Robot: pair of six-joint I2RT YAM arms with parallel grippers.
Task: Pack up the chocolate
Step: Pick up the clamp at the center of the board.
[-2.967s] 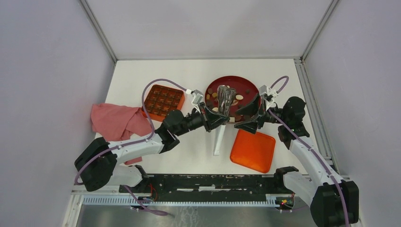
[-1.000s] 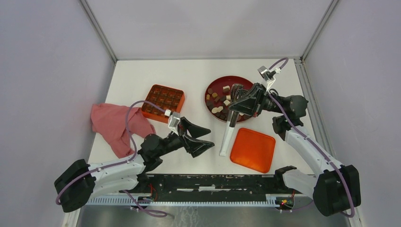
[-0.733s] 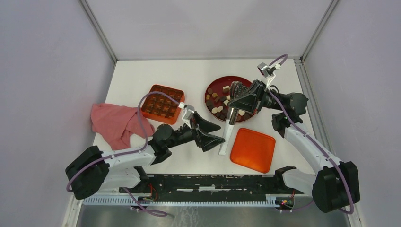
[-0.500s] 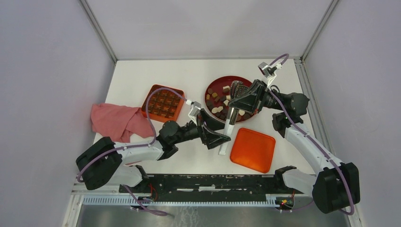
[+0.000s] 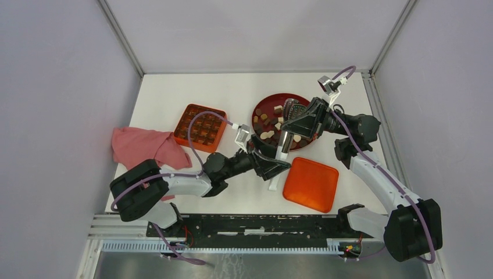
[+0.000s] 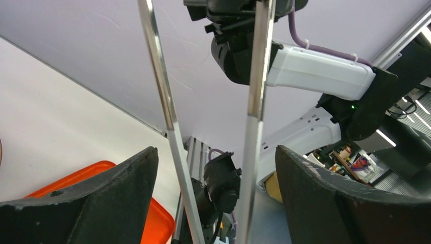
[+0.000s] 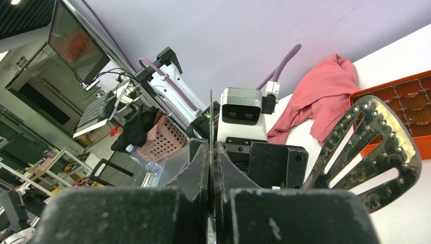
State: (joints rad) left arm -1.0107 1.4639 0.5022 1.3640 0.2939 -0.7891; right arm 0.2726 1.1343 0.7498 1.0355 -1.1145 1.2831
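The tongs are polished metal, mirror-bright, the slotted head dotted with small raised bumps. I see the jaws of the left gripper as matt black plastic, grainy and scuffed. The desk is smooth matt white. At nine o'clock lies soft, creased pink cloth; the box at ten and lid at four look like smooth orange plastic; the plate at one is glossy dark red.

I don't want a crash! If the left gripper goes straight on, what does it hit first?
Probably the tongs: their arms stand between the fingers of the open left gripper. The right gripper holds them. Depth is unclear.
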